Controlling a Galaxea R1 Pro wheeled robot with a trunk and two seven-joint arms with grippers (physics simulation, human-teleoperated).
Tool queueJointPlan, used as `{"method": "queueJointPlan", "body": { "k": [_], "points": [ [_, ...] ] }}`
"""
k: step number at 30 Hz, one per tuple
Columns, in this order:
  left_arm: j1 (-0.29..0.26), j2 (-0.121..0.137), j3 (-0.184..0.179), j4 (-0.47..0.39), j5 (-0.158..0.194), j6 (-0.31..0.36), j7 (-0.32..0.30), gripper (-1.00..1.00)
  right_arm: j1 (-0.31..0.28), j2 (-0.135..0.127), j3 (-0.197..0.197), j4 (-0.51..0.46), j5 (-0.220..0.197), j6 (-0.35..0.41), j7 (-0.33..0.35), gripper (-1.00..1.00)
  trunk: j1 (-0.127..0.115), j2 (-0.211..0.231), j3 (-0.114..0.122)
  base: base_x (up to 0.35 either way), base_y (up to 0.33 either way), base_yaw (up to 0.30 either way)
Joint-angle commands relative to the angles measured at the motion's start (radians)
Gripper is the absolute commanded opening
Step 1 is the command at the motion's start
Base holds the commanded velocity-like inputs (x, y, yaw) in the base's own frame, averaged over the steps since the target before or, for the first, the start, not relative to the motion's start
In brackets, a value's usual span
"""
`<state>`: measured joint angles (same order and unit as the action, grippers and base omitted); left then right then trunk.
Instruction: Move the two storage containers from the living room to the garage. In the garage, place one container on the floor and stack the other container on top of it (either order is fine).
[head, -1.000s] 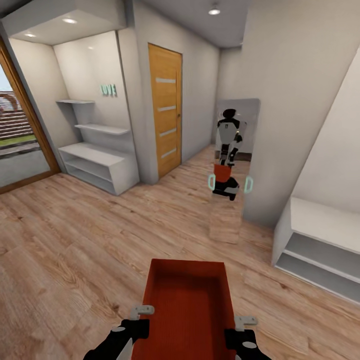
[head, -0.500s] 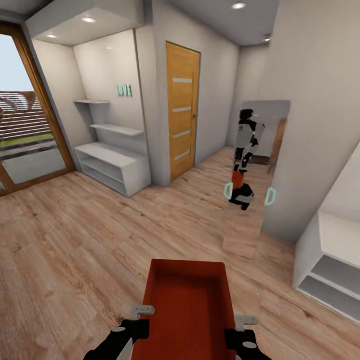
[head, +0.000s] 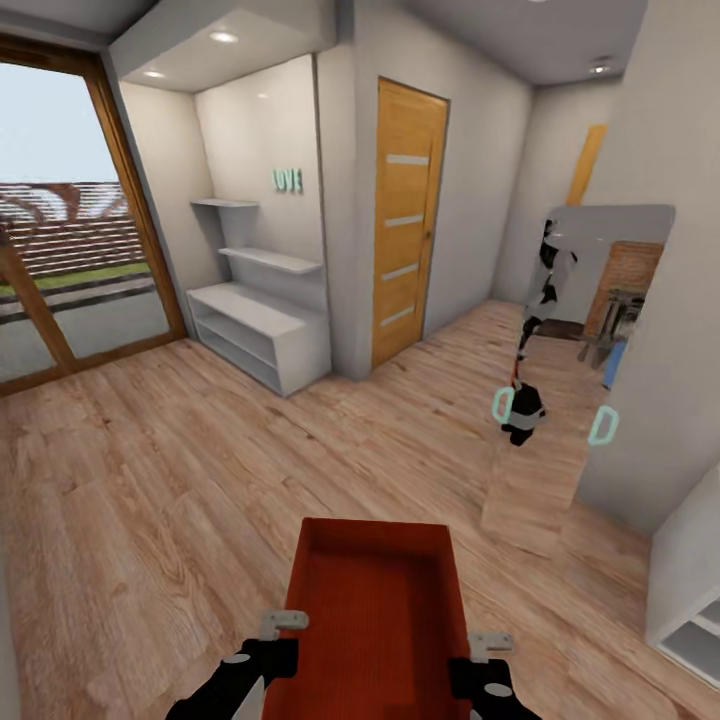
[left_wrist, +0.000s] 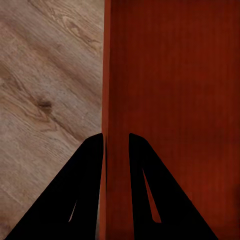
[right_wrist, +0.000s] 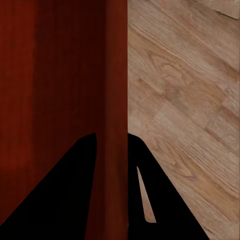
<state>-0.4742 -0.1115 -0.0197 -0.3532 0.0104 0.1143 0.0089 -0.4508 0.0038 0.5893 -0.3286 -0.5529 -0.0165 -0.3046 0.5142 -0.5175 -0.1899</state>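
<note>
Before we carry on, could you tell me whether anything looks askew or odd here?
Nothing stands out. The red bin sits level, with the left gripper and right gripper each clamped on a side wall, above the wood floor. The bin is empty.

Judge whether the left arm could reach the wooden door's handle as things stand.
Probably not: the left gripper is clamped on the storage container wall, and the wooden door stands well across the plank floor.
</note>
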Motion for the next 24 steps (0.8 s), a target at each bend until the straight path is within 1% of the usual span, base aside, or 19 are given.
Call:
{"method": "queueJointPlan", "body": {
  "k": [1, 24],
  "points": [
    [0.000, 0.009, 0.006, 0.000, -0.014, 0.007, 0.011, -1.00, -0.002, -0.013, -0.013, -0.003, 0.016, -0.003, -0.011, -1.00, 0.001, -0.001, -0.002, 0.323, 0.000, 0.009],
    [0.000, 0.009, 0.006, 0.000, -0.013, 0.007, 0.011, -1.00, -0.002, -0.015, -0.013, -0.003, 0.016, -0.003, -0.013, -1.00, 0.001, -0.001, -0.002, 0.323, 0.000, 0.001]
  ]
}}
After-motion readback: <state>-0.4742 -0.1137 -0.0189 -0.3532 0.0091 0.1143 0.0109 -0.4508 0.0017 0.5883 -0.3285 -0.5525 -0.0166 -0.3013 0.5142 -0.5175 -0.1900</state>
